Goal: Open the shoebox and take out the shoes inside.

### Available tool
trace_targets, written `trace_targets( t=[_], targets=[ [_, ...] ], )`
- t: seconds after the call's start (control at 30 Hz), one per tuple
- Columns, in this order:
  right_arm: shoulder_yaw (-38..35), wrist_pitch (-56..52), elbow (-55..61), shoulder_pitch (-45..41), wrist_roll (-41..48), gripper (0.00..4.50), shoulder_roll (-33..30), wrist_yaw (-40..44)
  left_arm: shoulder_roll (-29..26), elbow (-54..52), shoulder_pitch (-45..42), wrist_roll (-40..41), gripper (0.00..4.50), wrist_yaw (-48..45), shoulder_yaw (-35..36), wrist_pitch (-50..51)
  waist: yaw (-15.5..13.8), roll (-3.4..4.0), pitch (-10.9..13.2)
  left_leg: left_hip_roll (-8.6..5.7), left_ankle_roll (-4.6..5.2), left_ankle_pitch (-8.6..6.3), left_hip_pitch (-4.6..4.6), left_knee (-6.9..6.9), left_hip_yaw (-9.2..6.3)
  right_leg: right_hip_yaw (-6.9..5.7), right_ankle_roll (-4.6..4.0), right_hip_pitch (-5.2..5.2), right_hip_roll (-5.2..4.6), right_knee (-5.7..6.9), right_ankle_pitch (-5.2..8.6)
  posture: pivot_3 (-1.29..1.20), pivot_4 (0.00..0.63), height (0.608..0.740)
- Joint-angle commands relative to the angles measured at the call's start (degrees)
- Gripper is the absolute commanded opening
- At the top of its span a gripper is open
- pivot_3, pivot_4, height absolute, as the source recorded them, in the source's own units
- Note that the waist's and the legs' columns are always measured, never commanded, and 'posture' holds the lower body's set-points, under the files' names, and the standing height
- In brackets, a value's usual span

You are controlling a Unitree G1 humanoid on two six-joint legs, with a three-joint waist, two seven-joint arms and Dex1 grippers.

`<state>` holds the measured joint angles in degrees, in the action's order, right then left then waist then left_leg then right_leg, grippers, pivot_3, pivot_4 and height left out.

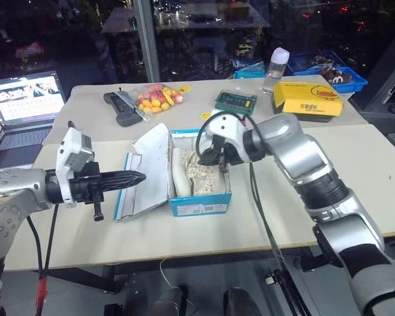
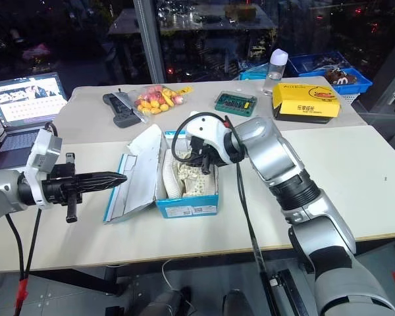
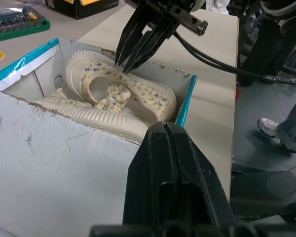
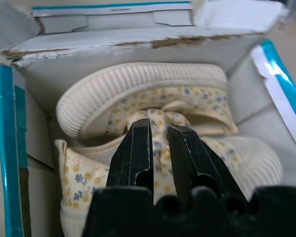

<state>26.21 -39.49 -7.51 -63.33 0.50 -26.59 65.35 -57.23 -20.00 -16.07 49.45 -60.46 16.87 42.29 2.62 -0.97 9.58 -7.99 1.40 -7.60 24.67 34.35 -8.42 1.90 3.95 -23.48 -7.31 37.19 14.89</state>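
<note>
shoes [image 4: 153,106] lie in the open shoebox [image 1: 201,205] just below the right gripper [image 3: 124,63], fingers slightly parted over the floral upper; left gripper [image 1: 137,178], shut, waits beside the lid.

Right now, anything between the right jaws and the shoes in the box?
Nothing visible. The shoebox lid is folded open to the side, and the right gripper sits directly over the shoes, its jaws slightly apart at the floral upper.

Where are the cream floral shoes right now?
The cream floral shoes lie inside the open blue cardboard shoebox at the table's middle, directly under the right gripper, its lid folded toward the left gripper.
</note>
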Motion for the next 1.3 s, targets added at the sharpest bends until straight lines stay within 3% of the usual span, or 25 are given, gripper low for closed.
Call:
trace_targets(
  t=[0.03, 0.27, 0.43, 0.6, 0.73, 0.93, 1.07, 1.1, 1.3],
  targets=[
    [1.8, 4.1, -2.6, -2.0, -2.4, 2.24, -0.1, 0.8, 0.1, -0.3, -0.3, -0.5, 0.00, -0.6, 1.0, -1.3, -0.1, 0.00, 0.0, 0.00, 0.00, 0.00, 0.00, 0.00, 0.00, 0.00, 0.00, 0.00, 0.00, 0.00, 0.00, 0.00, 0.150, 0.740],
    [7.5, 11.8, -15.0, -2.5, -8.5, 4.47, 2.4, 0.4, 0.8, -0.5, 0.5, -0.9, 0.00, -0.7, 1.4, -1.4, 0.0, 0.00, 0.0, 0.00, 0.00, 0.00, -0.01, 0.00, 0.01, 0.01, -0.01, -0.01, 0.02, 0.02, 0.00, 0.00, 0.150, 0.740],
    [10.5, 18.9, -25.4, -2.5, -14.0, 4.47, 4.5, -1.7, 1.2, -1.1, 1.4, -1.0, 0.00, -0.4, 1.9, -1.5, 0.0, 0.00, 0.0, 0.00, -0.01, 0.00, -0.06, 0.00, 0.02, 0.03, -0.01, 0.02, 0.06, 0.02, -0.01, 0.00, 0.150, 0.740],
    [9.5, 20.4, -28.6, -3.4, -15.0, 4.47, 6.7, -0.8, 1.4, -1.6, 2.0, -0.8, 0.00, -0.1, 2.2, -1.4, -0.3, -0.09, -0.1, 0.00, -0.04, -0.02, -0.45, 0.00, 0.02, 0.02, 0.00, 0.42, 0.08, 0.01, -0.02, 0.00, 0.150, 0.740],
    [8.5, 20.3, -29.6, -3.9, -15.0, 3.51, 8.1, -0.6, 1.4, -1.8, 2.3, -0.8, 0.00, 0.2, 2.5, -1.4, -0.2, -0.09, -0.1, 0.08, -0.12, 0.02, -0.50, 0.00, 0.02, 0.06, 0.01, 0.42, 0.21, 0.02, -0.12, 0.00, 0.150, 0.740],
    [7.6, 20.0, -29.4, -4.0, -15.1, 1.39, 8.6, -0.4, 1.5, -2.0, 2.4, -0.8, 0.00, 0.5, 2.5, -1.5, -0.1, -0.09, -0.1, 0.20, -0.17, 0.05, -0.50, -0.01, 0.02, 0.13, -0.05, 0.35, 0.34, 0.03, -0.16, 0.00, 0.150, 0.740],
    [6.9, 19.7, -28.8, -3.8, -15.4, 0.24, 8.8, 0.0, 1.6, -1.9, 2.3, -1.0, 0.00, 0.5, 2.3, -1.8, -0.1, -0.09, -0.1, 0.20, -0.17, 0.05, -0.50, -0.01, 0.02, 0.14, -0.06, 0.35, 0.35, 0.03, -0.16, 0.00, 0.150, 0.740],
    [6.7, 19.7, -28.8, -3.7, -15.5, 0.05, 8.9, -0.1, 1.6, -1.9, 2.2, -1.1, 0.00, 0.6, 2.2, -1.9, -0.1, -0.09, -0.1, 0.20, -0.17, 0.05, -0.50, -0.02, 0.02, 0.14, -0.06, 0.35, 0.35, 0.03, -0.16, 0.00, 0.150, 0.740],
    [3.3, 16.4, -25.8, -4.4, -14.1, 0.01, 8.5, -0.6, 1.9, -1.7, 1.6, -1.5, 0.00, 0.9, 1.3, -2.4, -0.1, -0.09, -0.1, 0.20, -0.17, 0.05, -0.49, -0.03, 0.02, 0.14, -0.07, 0.32, 0.35, 0.03, -0.16, 0.00, 0.150, 0.740]
  ],
)
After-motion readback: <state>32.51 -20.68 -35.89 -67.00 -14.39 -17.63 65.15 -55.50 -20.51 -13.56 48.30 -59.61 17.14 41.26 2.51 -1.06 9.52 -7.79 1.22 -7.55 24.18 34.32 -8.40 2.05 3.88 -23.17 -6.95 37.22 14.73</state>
